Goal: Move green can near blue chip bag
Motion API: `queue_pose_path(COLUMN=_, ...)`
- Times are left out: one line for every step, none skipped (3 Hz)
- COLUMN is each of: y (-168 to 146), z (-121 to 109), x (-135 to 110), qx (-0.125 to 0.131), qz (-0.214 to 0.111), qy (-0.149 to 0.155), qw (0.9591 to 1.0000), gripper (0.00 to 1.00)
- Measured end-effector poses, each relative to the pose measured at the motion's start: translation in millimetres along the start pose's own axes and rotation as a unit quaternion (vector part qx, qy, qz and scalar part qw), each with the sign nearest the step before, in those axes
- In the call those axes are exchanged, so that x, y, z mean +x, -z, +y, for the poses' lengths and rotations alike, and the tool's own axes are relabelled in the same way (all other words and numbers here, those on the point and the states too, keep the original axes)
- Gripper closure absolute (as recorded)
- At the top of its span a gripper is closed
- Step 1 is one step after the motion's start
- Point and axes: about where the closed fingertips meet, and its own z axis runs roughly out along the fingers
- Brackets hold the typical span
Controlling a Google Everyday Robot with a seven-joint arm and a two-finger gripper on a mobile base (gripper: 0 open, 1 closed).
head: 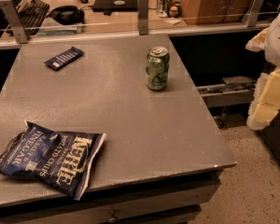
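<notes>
Standing up straight on the flat grey table [130, 120], the small green can [157, 68] with the shiny silver top is on the far right part, not far from the right edge. The big crinkly dark blue chip bag [49, 157] with white letters lies flat at the near left corner, well apart from the can. The robot's pale yellow and white gripper [269, 94] hangs off to the right, past the table edge and above the floor. It holds nothing. It looks smeared, but it is wide open.

Here is what could go wrong, I think. The gripper has to come in from the right side. If it bumps the can before it grabs it, the can may tip over and roll. The right edge is close, so it could roll off onto the floor.

The can is tall and thin. A grab too near the top could make it slip or lean.

The trip to the bag is long. If the can is put down on the puffy bag and not on the table beside it, it will wobble and fall.

There is also a small flat dark blue snack wrapper [64, 58] at the far left. The robot could mix it up with the bag and go to the wrong place.
</notes>
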Motion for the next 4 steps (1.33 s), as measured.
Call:
queue_pose_path(y=0.0, z=0.0, x=0.0, qx=0.000, qz=0.000, qy=0.000, qw=1.0000, gripper=0.00)
queue_pose_path(y=-20.7, z=-14.3, x=-13.8, qx=0.002, qz=-0.022, qy=0.003, qw=0.9998, gripper=0.00)
queue_pose_path(y=-56.8, z=-43.0, x=-32.8, qx=0.000, qz=-0.065, qy=0.001, qw=0.9979, gripper=0.00)
queue_pose_path(y=-96.8, z=-79.1, x=-55.2, qx=-0.006, qz=-0.121, qy=-0.012, qw=0.9925, gripper=0.00)
